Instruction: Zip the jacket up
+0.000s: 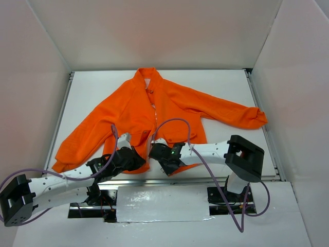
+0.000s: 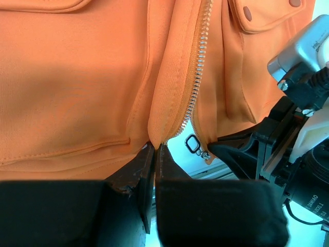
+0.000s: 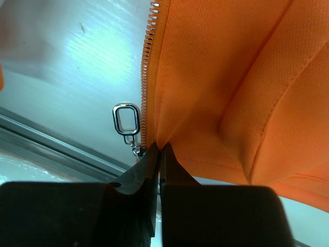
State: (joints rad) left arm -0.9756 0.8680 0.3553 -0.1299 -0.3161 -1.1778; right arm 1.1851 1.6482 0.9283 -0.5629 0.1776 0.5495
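The orange jacket (image 1: 149, 110) lies flat on the white table, collar far, hem near the arms. My left gripper (image 1: 134, 160) is shut on the hem of the jacket's left front panel (image 2: 103, 92), right beside the zipper teeth (image 2: 194, 87). My right gripper (image 1: 160, 160) is shut on the hem of the right front panel (image 3: 231, 82), next to its teeth (image 3: 146, 77). The silver ring-shaped zipper pull (image 3: 125, 119) hangs at the bottom of the right panel's teeth; it also shows in the left wrist view (image 2: 194, 144). The two zipper halves are apart at the hem.
White walls enclose the table (image 1: 226, 87) on three sides. A metal rail (image 1: 205, 180) runs along the near edge below the hem. Two flap pockets with snaps (image 2: 267, 15) sit on the jacket front. Both sleeves spread out to the sides.
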